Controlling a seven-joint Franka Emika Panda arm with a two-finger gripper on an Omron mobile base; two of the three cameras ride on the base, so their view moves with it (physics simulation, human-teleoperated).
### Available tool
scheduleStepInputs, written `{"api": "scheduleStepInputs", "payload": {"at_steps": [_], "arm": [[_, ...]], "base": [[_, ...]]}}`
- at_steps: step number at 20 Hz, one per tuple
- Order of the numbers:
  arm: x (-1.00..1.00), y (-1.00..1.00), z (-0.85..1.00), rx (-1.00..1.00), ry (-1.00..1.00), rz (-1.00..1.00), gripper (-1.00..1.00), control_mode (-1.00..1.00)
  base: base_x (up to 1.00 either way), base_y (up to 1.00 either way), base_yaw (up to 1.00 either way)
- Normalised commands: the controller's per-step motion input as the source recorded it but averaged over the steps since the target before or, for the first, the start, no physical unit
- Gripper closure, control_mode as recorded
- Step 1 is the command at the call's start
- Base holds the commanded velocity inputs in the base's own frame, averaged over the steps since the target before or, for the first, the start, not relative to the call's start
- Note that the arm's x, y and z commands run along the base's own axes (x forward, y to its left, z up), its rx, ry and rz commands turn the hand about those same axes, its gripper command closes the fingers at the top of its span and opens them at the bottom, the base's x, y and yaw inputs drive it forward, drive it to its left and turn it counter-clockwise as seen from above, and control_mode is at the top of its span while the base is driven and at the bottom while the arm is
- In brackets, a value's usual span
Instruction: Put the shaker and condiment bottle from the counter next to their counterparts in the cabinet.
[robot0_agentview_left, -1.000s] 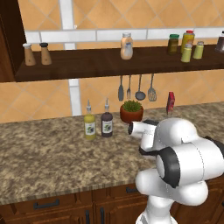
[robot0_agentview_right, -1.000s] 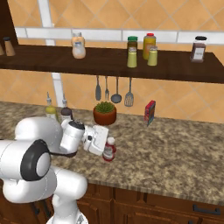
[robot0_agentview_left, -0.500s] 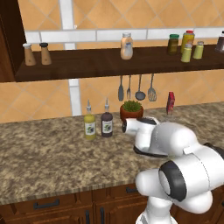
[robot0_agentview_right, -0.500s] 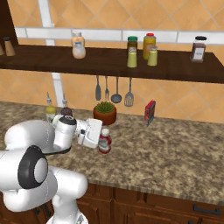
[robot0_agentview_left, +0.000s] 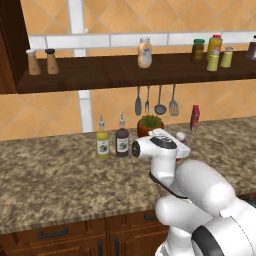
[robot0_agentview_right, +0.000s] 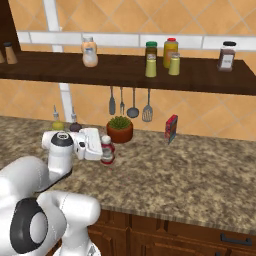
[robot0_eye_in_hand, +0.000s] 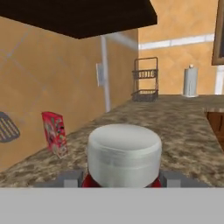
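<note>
Right base view shows you the change most plainly: the gripper (robot0_agentview_right: 106, 150) has swung the condiment bottle (robot0_agentview_right: 106, 151) from a tilted carry low in front of the arm to an upright hold, further toward the wall and just in front of the potted plant (robot0_agentview_right: 119, 129). A second ago the bottle hung lower over the worktop (robot0_agentview_right: 190, 175); now it rides level, its white cap up. In the hand view you see that cap (robot0_eye_in_hand: 124, 154) dead centre between the two dark fingertips (robot0_eye_in_hand: 70, 178), with a sliver of red body below it, so the gripper is closed on the bottle and the grasp looks square.

In the left base view the bottle's cap (robot0_agentview_left: 180, 136) just peeks past the hand, with the arm now stretched forward rather than folded to the side.

For the task, this reads as the grasp being done; the turn toward the shelf and the raise to the cabinet (robot0_agentview_right: 125, 72) are what remain for this item. Its counterpart, the clear tan-filled bottle (robot0_agentview_right: 89, 51), stands alone on the shelf to the left of the hanging utensils (robot0_agentview_right: 131, 102), with open shelf on both sides, so you have room to set down beside it.

Two yellow-green shakers (robot0_agentview_right: 151, 65) already stand near each other on the shelf, so I judge the shaker half complete. Watch the shelf's front edge as you rise.
</note>
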Motion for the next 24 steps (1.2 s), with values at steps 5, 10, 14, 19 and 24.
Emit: {"api": "scheduleStepInputs", "payload": {"at_steps": [5,10,14,19,24], "arm": [[0.08,0.29,0.24,0.00,0.00,0.39,1.00,-1.00],[0.03,0.29,0.21,0.00,0.00,0.37,1.00,-1.00],[0.00,0.35,0.40,-0.04,0.00,0.29,1.00,-1.00],[-0.01,0.43,0.51,-0.12,-0.02,0.17,1.00,-1.00],[-0.10,0.42,0.55,-0.14,-0.07,0.10,1.00,-1.00]], "base": [[0.00,0.00,0.00],[0.00,0.00,0.00],[0.00,0.00,0.00],[0.00,0.00,0.00],[0.00,0.00,0.00]]}}
